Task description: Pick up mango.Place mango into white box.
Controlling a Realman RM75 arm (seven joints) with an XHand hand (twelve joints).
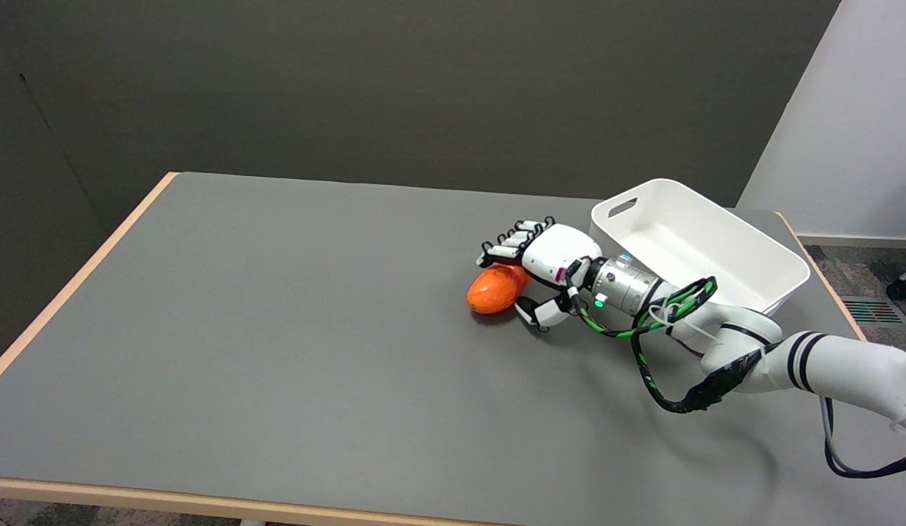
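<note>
while the robot hand (538, 264) cups the mango (495, 289), the white box (752, 252) sits beside it.

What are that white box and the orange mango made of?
White box: likely moulded plastic, smooth, thin walls, cut-out handle. Mango: glossy orange skin; real or imitation, cannot tell. It lies on the table under the right hand.

Right arm (825, 365): glossy white rounded shell segments, with two narrow black bands around the forearm section. Wrist (628, 285): a bare silver metal cylinder carrying a small green indicator light. Right hand (544, 267): smooth white back shell, white finger segments set on black linkages, and a small magenta mark near the wrist edge. Cable (661, 318): green-and-black braided, looped loosely from the wrist to the forearm. A plain black cable (855, 467) hangs under the arm at the far right.
</note>
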